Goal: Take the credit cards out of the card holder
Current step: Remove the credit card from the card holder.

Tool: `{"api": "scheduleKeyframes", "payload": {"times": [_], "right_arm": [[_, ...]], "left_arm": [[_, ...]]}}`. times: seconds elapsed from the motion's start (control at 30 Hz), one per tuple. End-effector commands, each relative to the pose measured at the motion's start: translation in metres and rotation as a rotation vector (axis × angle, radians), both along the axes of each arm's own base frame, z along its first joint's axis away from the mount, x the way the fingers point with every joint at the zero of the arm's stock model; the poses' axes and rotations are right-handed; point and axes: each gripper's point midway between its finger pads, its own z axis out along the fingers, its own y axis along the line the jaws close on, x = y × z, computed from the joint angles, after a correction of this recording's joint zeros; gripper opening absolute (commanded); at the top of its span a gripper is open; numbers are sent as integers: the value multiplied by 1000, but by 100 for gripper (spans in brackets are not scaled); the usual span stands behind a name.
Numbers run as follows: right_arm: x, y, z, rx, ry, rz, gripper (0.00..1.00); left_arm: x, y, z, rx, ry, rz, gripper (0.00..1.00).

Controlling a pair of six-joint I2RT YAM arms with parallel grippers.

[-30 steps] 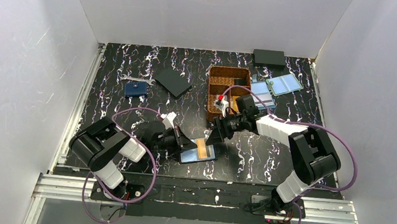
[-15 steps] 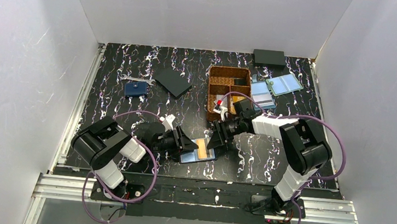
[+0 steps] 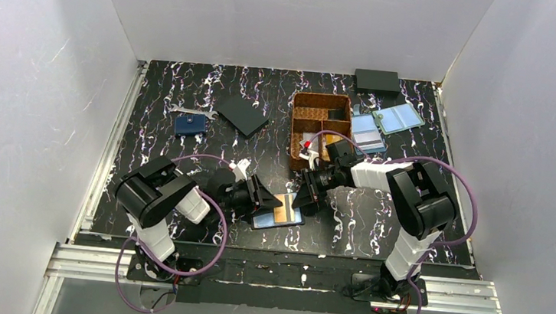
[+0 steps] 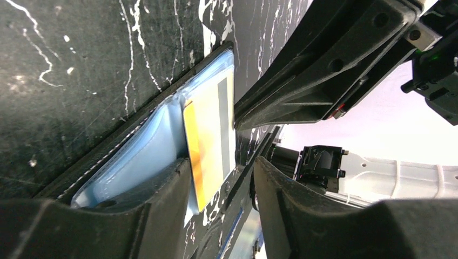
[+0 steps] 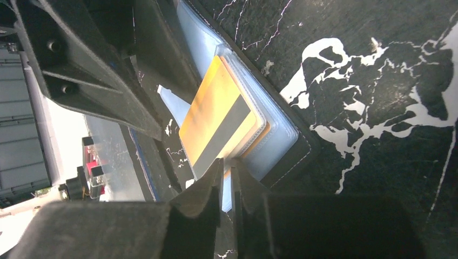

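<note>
Roles have swapped: our right pincer [image 5: 228, 166] has closed on the orange-gold plastic card [image 5: 216, 116] from two o'clock; our left pincer [image 4: 222, 164], half-open, is closing on the black-rimmed pale-blue card holder [image 4: 135, 156].

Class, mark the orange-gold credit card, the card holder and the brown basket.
orange-gold credit card [image 5: 208, 110]: right wrist view, yellow face.
card holder [image 4: 140, 156]: left wrist view, pale blue sleeve.
brown basket [image 3: 294, 128]: top view, left rim.
</note>
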Motion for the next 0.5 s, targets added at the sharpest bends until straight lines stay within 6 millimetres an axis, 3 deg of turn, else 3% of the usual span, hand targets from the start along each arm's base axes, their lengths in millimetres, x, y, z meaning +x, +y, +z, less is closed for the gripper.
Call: {"api": "scheduleKeyframes", "payload": {"times": [0.0,0.1,0.2,0.3,0.47], "right_arm": [[-13,4,-8,-29,60,19,17],[-8,2,-13,-62,38,7,17],[-6,0,-14,-78,27,9,18],[-7,1,-11,-66,20,18,21],[-5,1,2,-36,-38,57,38]], "left_arm": [[-11,1,-25,71,64,-14,40],[-10,-1,-21,56,57,-19,25],[-9,-4,-19,42,53,-27,0],[-10,-4,-19,26,49,-26,0],[-12,8,-14,17,5,-2,0]]}}
